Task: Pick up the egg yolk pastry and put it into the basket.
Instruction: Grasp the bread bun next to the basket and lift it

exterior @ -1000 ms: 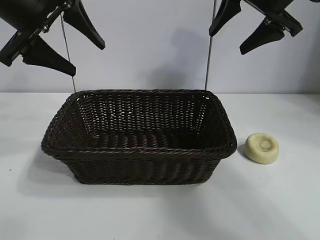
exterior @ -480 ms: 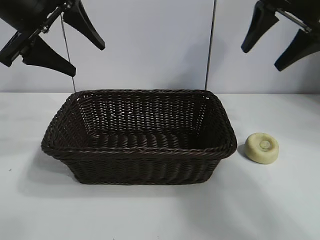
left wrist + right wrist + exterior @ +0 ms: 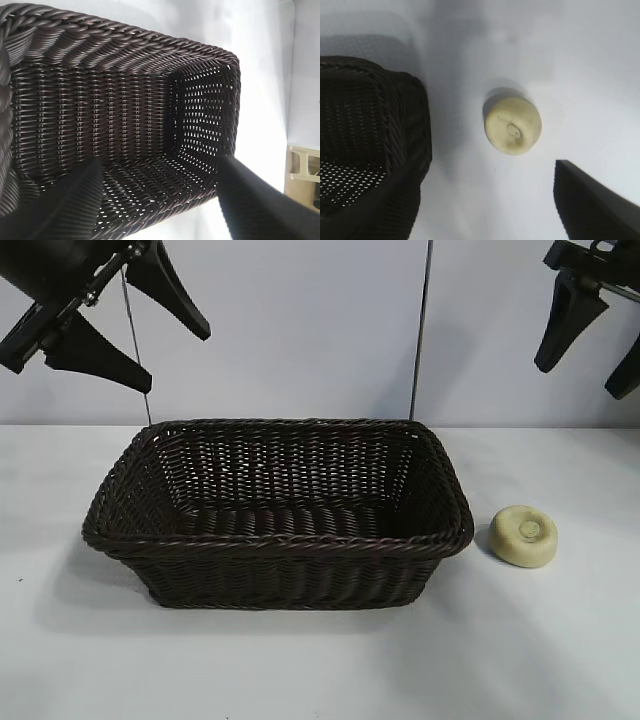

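Observation:
The egg yolk pastry (image 3: 523, 536), a small pale-yellow puck with a dimpled centre, lies on the white table just right of the basket (image 3: 280, 542). The basket is a large dark brown wicker one with nothing in it. My right gripper (image 3: 577, 380) hangs open high above the pastry, slightly to its right. In the right wrist view the pastry (image 3: 512, 125) lies beyond the open right gripper (image 3: 487, 175), beside the basket's corner (image 3: 375, 115). My left gripper (image 3: 178, 360) hangs open high over the basket's left end. The left wrist view looks past that open gripper (image 3: 160, 160) into the basket (image 3: 100, 100).
The white table (image 3: 320, 670) spreads in front of and to both sides of the basket. Two thin vertical rods (image 3: 420, 340) stand behind it against a pale wall. A beige frame (image 3: 302, 170) shows at the edge of the left wrist view.
My right gripper has moved to the right and a little down, from above the basket's right rear corner to above the pastry. The left gripper, basket and pastry have not moved.

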`<state>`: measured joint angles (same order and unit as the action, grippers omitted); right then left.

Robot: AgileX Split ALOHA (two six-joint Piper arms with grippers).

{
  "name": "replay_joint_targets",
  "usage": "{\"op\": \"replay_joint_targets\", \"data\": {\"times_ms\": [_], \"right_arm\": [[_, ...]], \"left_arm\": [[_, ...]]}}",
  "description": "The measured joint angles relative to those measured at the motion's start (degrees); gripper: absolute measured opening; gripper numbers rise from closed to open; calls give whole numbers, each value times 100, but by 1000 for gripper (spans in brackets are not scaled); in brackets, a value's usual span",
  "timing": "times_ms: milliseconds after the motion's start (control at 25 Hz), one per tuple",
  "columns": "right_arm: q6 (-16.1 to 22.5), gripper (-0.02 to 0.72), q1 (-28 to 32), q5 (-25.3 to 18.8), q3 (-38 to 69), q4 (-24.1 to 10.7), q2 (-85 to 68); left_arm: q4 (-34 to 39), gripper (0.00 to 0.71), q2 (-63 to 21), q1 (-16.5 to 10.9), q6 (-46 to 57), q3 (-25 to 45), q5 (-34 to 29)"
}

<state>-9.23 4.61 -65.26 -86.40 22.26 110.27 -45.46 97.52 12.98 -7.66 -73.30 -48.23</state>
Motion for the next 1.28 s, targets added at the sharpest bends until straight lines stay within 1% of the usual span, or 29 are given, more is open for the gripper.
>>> {"op": "replay_joint_targets", "data": {"times_ms": [440, 600, 680, 800, 880, 1120, 1160, 1200, 1240, 1280], "right_arm": [[0, 537, -12, 395, 8, 509, 819], [-5, 537, -211, 401, 8, 459, 1107], [-5, 537, -350, 485, 8, 417, 1219], [18, 537, -549, 629, 8, 315, 1327], [87, 537, -652, 657, 8, 170, 1369], [459, 529, -713, 624, 2, -490, 1382], [496, 507, -713, 601, 2, -582, 1382], [502, 470, -713, 577, 2, -663, 1382], [514, 427, -713, 552, 2, -724, 1382], [514, 367, -713, 524, 2, -757, 1382]], "left_arm": [[0, 478, 0, 0, 0, 0, 0], [0, 478, 0, 0, 0, 0, 0], [0, 478, 0, 0, 0, 0, 0], [0, 478, 0, 0, -5, 0, -5], [0, 478, 0, 0, -5, 0, -22], [0, 478, 0, 0, -11, 0, -93], [0, 478, 0, 0, -11, 0, -98], [0, 478, 0, 0, -16, 0, -98], [0, 478, 0, 0, -16, 0, -98], [0, 478, 0, 0, -16, 0, -98]]}}
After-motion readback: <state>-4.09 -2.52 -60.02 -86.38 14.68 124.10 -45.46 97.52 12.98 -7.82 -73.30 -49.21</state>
